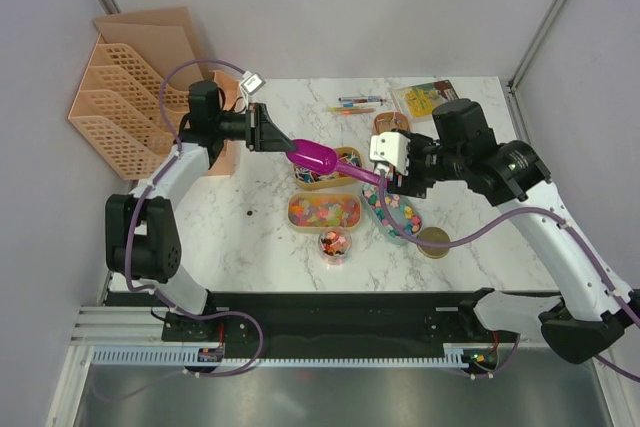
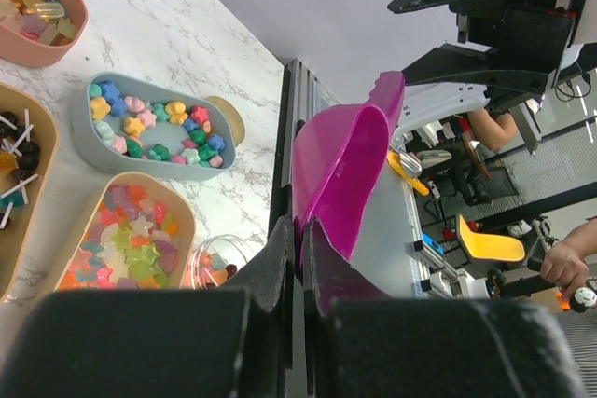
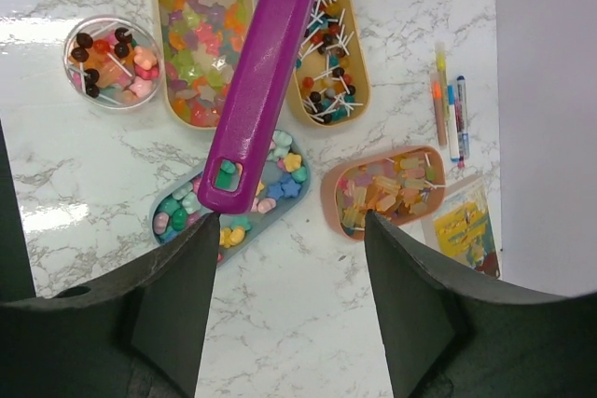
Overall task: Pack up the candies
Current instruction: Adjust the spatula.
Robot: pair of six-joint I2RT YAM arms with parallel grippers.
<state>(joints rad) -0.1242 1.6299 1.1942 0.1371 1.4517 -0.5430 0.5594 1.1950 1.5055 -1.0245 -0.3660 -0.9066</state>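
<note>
Now the left gripper [image 2: 300, 251] is clamped on the scoop's [image 2: 340, 174] bowl; the right gripper [image 3: 289, 223] stands open at its handle end. Candies [image 3: 201, 34] lie sorted: stars in the grey tray [image 2: 149, 89], gummies and stick sweets in tan trays [image 3: 156, 34], a mix in the tub [image 3: 67, 61]. Scoop seems empty.

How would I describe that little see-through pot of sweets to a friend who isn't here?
Find the cluster of candy trays in the middle of the white marble table. At its edge nearest the arms' bases, just in front of the beige tray of bright sweets, sits the small pot. Unlike the oval, opaque trays, it is round and clear.
</note>
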